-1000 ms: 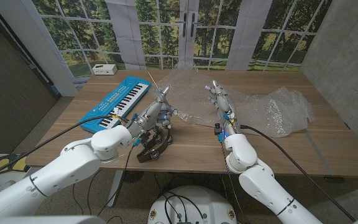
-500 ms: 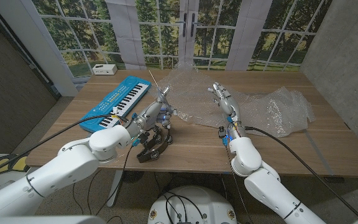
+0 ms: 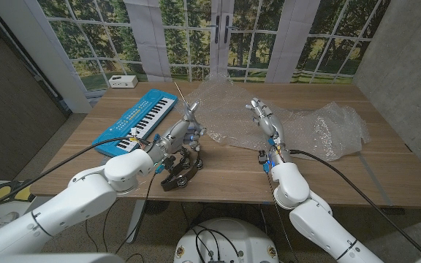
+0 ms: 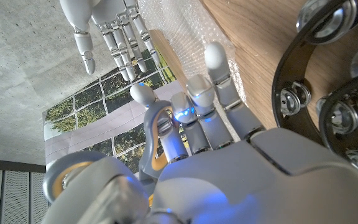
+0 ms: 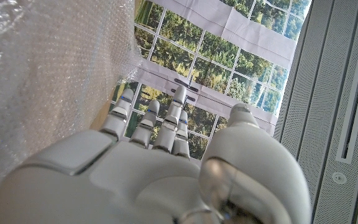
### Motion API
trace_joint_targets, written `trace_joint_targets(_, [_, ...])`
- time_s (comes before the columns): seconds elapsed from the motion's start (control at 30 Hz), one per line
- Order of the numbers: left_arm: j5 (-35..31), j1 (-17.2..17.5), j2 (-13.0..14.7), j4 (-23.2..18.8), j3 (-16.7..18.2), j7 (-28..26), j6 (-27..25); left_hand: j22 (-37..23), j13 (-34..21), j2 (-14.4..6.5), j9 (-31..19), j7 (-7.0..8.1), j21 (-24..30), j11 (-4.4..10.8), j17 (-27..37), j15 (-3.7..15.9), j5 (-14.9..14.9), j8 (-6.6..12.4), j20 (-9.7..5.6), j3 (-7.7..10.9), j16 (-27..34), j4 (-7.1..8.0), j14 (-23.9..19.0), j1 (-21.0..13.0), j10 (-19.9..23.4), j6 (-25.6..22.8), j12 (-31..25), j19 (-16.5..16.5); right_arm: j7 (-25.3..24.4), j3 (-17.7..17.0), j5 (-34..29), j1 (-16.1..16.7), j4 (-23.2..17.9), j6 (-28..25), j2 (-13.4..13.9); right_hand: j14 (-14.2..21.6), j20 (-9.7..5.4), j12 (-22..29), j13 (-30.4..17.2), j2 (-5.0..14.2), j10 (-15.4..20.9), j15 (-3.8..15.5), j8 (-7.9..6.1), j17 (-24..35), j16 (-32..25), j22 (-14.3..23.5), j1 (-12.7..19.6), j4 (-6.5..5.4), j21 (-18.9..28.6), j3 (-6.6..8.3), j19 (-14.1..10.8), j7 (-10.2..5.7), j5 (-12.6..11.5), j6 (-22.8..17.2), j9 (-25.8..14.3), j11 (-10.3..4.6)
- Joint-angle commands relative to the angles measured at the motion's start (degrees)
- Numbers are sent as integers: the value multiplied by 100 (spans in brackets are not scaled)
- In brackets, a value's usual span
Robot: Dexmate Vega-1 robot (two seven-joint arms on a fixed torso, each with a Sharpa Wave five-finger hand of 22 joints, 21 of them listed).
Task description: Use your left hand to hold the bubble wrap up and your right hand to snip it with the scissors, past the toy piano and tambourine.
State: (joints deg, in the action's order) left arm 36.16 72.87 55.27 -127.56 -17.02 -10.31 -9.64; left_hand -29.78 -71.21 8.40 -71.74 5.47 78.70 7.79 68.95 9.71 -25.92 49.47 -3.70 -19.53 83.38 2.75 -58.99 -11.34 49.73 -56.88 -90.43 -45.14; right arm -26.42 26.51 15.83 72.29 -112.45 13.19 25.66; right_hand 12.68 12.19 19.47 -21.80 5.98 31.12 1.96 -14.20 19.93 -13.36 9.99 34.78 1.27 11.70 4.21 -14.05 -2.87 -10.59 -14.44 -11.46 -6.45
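Plastic bubble wrap (image 3: 283, 120) looks light, floppy and slippery, so pinch its edge at 12 o'clock from your left hand (image 3: 184, 130); that hand holds the scissors, your right is empty, fingers spread.

Left hand (image 3: 185, 126) and right hand (image 3: 263, 118) both raised, left fingers curled around the scissors, apart.

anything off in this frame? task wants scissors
The scissors are there, in the left hand. The right robot hand is open and holds nothing beside the bubble wrap. The left robot hand hovers over the tambourine, holding the scissors.
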Motion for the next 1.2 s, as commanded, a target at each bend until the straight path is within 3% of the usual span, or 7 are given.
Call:
trace_joint_targets(0.03, [-75,-23,143,-93,20,75,-140,0,-8,-28,-16,-19,43,171,-5,200,32,2732,37,-4,5,62,-36,-44,142,98,4,3,-19,-54,-16,55,-36,67,-40,0,-9,-30,-3,-8,34,76,13,8,-39,8,24,25,16,-13,-28,10,22,-19,0,15])
trace_joint_targets(0.13, [-112,-50,182,-150,13,54,-226,12,-8,-37,-18,-6,49,187,-17,195,48,3039,52,-5,-8,92,-21,-44,203,94,-12,-2,-2,-68,-7,48,-30,80,-37,4,-8,-35,-5,-13,35,71,22,7,-45,8,15,27,12,-17,-28,14,25,-7,0,11])
trace_joint_targets(0.23, [-144,-79,233,-213,15,26,-334,19,-17,-73,-15,7,98,192,156,186,90,3740,69,-3,200,183,-66,-17,322,131,-27,-75,4,-84,12,39,-13,104,-53,-3,-7,-38,-6,-13,39,68,26,7,-46,8,4,26,9,-19,-28,17,26,-4,0,9])
trace_joint_targets(0.4, [-165,-57,220,-266,41,-54,-366,125,-34,-100,-11,32,93,200,195,190,132,4135,17,4,432,255,-139,-13,542,161,-49,-198,23,-107,32,28,-7,91,-44,-5,-7,-49,-6,-15,32,70,37,6,-50,8,-9,27,5,-23,-29,32,29,12,0,3])
trace_joint_targets(0.87, [81,-11,160,-130,117,217,-164,108,-44,-120,-11,113,222,317,203,185,192,4180,-118,15,662,323,-313,-101,674,71,-56,-452,-471,-115,-848,31,-75,-424,128,-9,-53,-77,-9,-6,35,76,56,-7,-62,8,14,71,13,-5,-91,25,25,18,-1,11])
trace_joint_targets(1.0, [108,39,214,-132,177,214,-158,142,-45,-126,-11,133,217,329,203,184,200,4180,-133,17,674,333,-347,-122,691,71,-57,-491,-409,-136,-916,17,-38,-475,232,131,-162,-121,-6,-8,55,72,60,-83,-102,11,139,197,128,51,-479,39,17,-30,-4,34])
trace_joint_targets(1.2, [175,130,279,-122,271,272,-95,152,-45,-132,-10,150,227,327,203,184,214,4177,-160,17,682,351,-389,-152,709,82,-56,-518,-556,-50,-1524,-26,-149,-916,418,20,-355,-261,44,52,-43,287,29,-189,-34,11,429,414,44,195,-406,-94,-12,-170,-8,-36])
